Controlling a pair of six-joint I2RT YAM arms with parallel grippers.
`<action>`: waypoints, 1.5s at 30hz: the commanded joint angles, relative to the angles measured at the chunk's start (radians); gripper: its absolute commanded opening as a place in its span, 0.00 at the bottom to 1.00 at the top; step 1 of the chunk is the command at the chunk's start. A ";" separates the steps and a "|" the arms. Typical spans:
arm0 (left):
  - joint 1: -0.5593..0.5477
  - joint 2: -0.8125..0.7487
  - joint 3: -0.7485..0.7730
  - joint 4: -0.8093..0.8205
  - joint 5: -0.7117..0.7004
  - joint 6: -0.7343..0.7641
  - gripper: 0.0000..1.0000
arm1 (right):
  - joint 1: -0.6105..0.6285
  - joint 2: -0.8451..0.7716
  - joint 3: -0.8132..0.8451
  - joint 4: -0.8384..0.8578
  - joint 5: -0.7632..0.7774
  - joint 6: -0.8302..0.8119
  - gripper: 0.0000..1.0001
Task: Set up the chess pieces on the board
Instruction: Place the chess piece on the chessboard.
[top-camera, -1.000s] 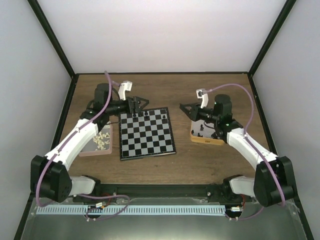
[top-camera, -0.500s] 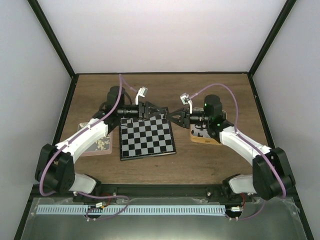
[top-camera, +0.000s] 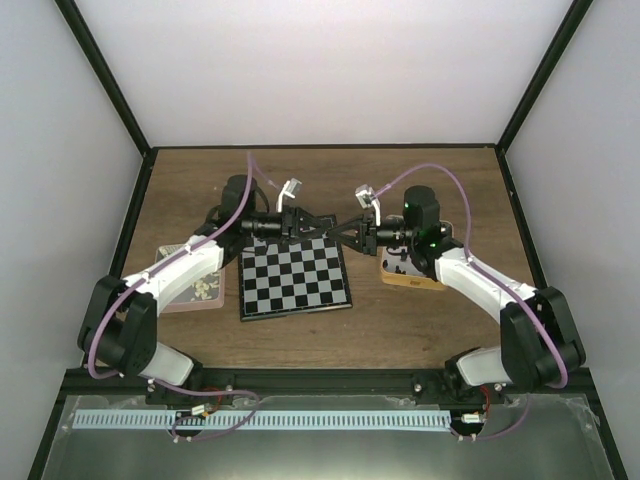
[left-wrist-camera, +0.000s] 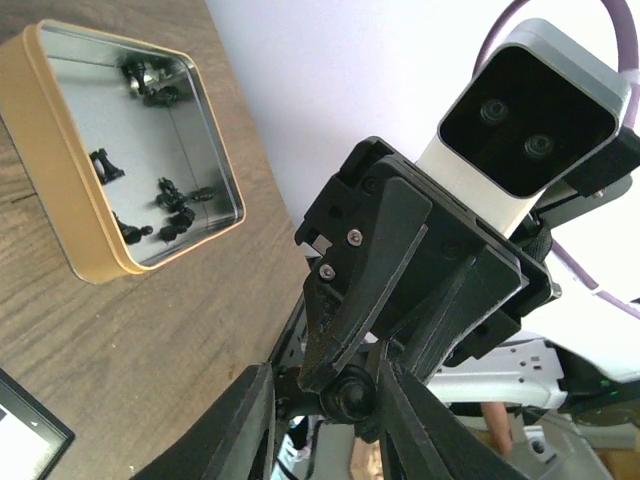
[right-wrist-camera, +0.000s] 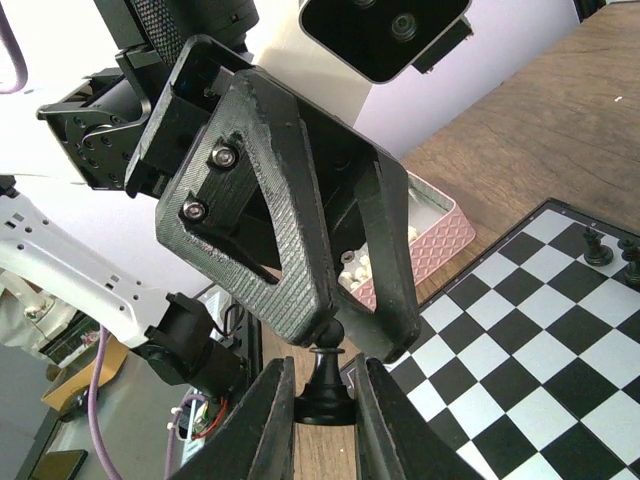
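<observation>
Both grippers meet tip to tip above the far right edge of the board (top-camera: 295, 282). My right gripper (right-wrist-camera: 325, 402) is shut on the base of a black pawn (right-wrist-camera: 325, 390), whose round head points at the left arm. My left gripper (right-wrist-camera: 336, 338) has its jaws narrow around that head. In the left wrist view a small gap shows between one finger (left-wrist-camera: 250, 420) and the pawn head (left-wrist-camera: 356, 396). Two more black pieces (right-wrist-camera: 600, 246) stand on the board's (right-wrist-camera: 560, 350) far row.
A gold-rimmed tin (top-camera: 412, 272) with several black pieces (left-wrist-camera: 172, 215) lies right of the board, under the right arm. A pink tray (top-camera: 195, 287) of white pieces sits to the left. The tin's rim (left-wrist-camera: 60, 200) shows in the left wrist view.
The left gripper swung right from the board's far left corner and the right gripper moved left off the tin until their tips met. The left jaws have narrowed a lot.
</observation>
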 joint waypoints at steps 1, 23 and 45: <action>-0.010 0.019 -0.007 0.046 0.027 0.001 0.29 | 0.011 0.009 0.043 -0.016 -0.018 -0.026 0.14; 0.011 0.023 0.029 -0.274 -0.375 0.319 0.04 | 0.010 -0.073 -0.008 -0.224 0.469 -0.061 0.67; -0.195 0.378 0.261 -0.391 -1.223 0.580 0.04 | -0.010 -0.163 -0.061 -0.498 1.162 0.216 0.67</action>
